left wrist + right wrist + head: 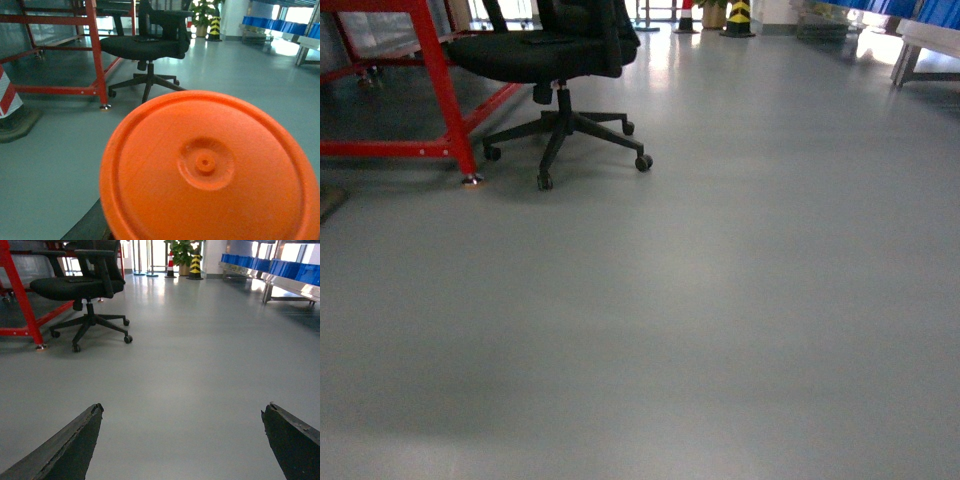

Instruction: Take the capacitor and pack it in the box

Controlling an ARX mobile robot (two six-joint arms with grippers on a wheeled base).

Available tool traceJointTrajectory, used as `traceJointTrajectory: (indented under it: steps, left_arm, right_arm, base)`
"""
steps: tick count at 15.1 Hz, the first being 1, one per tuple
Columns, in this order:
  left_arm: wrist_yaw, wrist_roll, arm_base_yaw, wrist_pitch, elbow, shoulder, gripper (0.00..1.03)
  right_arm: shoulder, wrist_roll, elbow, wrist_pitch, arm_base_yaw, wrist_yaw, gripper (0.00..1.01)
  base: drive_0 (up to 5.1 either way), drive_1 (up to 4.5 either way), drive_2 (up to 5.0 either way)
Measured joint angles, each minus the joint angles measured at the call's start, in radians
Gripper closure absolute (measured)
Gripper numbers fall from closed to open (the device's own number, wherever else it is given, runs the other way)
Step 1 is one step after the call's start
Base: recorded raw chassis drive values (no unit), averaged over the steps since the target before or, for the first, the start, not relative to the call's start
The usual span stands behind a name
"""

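Observation:
No box shows in any view. A large orange round plastic capacitor point(210, 170) with a raised rim and a small centre boss fills the lower left wrist view, close to the camera. It hides my left gripper's fingertips. Only a dark sliver of one finger point(92, 226) shows beneath its left edge, so the grip cannot be made out. In the right wrist view my right gripper point(182, 407) is open wide over bare grey floor, with nothing between its dark fingers point(75, 445). Neither gripper appears in the head view.
A black office chair point(550, 45) on castors stands at the far left beside a red metal frame point(445, 90). A red-and-white striped cone point(10, 105) is at the left. Blue bins point(280, 267) line a rack at the far right. Grey floor point(720, 300) stretches ahead.

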State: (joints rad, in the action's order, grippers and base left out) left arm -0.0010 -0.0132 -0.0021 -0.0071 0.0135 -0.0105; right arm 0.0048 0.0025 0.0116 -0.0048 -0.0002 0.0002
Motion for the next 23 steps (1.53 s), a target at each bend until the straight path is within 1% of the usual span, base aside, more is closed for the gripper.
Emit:
traceJointTrajectory:
  steps: [23]
  left_arm:
    - [0.001, 0.0, 0.0, 0.001, 0.0, 0.0, 0.59]
  right_arm:
    - [0.0, 0.0, 0.0, -0.002, 0.0, 0.0, 0.03]
  base:
    - [-5.0, 2.41, 2.4]
